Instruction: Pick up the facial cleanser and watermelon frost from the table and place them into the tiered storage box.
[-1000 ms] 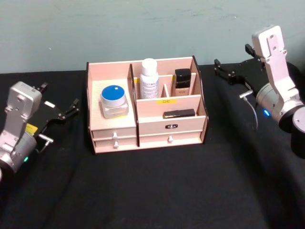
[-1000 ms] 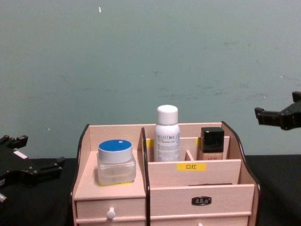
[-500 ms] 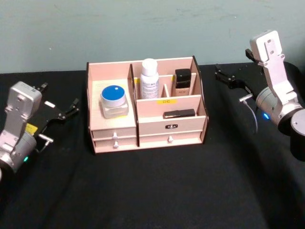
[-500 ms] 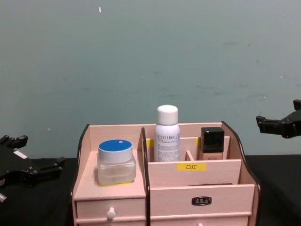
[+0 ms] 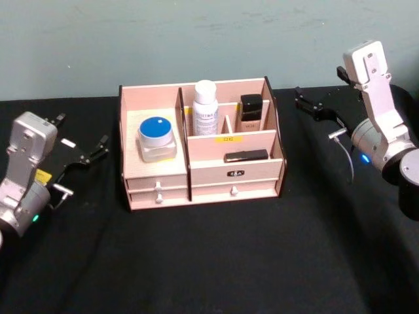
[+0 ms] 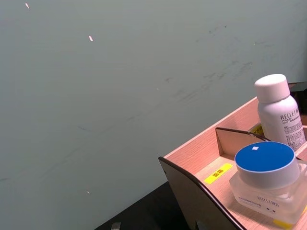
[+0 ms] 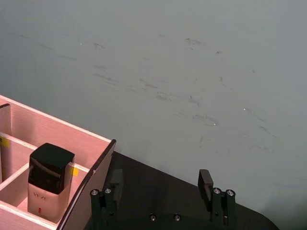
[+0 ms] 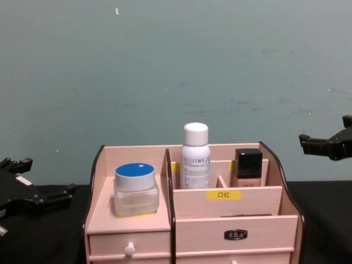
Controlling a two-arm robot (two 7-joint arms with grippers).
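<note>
Change: the right gripper (image 5: 311, 106) is seen slightly lower than a second ago, well to the right of the box; the rest is unmoved.
Left gripper (image 5: 84, 145): parked left of the box, fingers spread, nothing held.
Tiered storage box (image 5: 206, 185): centred on the black table (image 5: 216, 261).
Left shelf: watermelon frost (image 5: 157, 139) is set upright.
Rear compartment: facial cleanser (image 5: 205, 108) stands upright.
Right of it: a black-capped bottle (image 5: 250, 111).
Right gripper fingers: spread, empty.
</note>
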